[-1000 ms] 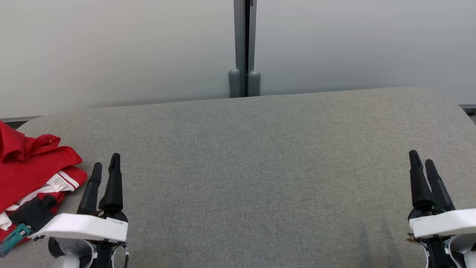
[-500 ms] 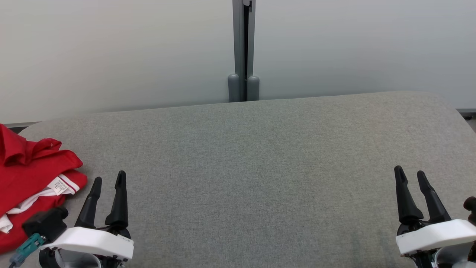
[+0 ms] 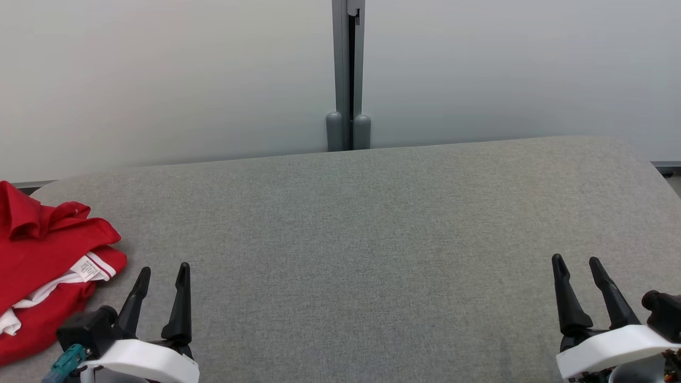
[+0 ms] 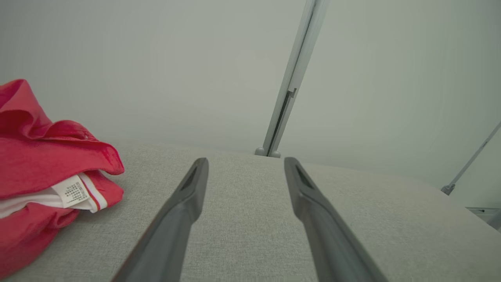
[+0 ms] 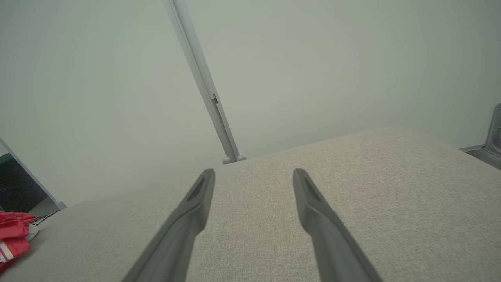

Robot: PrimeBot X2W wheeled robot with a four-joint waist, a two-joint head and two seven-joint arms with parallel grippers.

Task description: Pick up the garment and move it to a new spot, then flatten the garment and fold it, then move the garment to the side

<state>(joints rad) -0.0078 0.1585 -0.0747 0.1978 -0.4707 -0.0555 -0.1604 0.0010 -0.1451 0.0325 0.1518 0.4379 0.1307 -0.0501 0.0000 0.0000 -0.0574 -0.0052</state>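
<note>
I take the grey post [image 3: 348,69] standing behind the bench [image 3: 372,223] as my mark and read everything off it. Far to the left of the post, at the bench's left end, the red garment [image 3: 42,260] lies in a crumpled heap, running off the head view's left edge. White lining [image 3: 40,291] shows between its red folds, and a white care label [image 3: 85,267] with a red-striped hem beside it pokes out on the side that faces the post.

Next toward the post comes my left gripper [image 3: 164,268], just beside the garment on its post side but apart from it. Its two dark fingers [image 3: 181,303] stand spread with bare grey cloth between them, and nothing is in their hold. In the left wrist view the post's foot shows between their tips.

In front of the post the bench is plain grey fabric, its far edge meeting the pale wall panels [image 3: 159,80] at the post's foot.

Well to the right of the post, my right gripper [image 3: 575,259] sits near the bench's right end. Its fingers too are parted and hold nothing. From its wrist view the garment is a small red patch at the far left, well left of the post.
</note>
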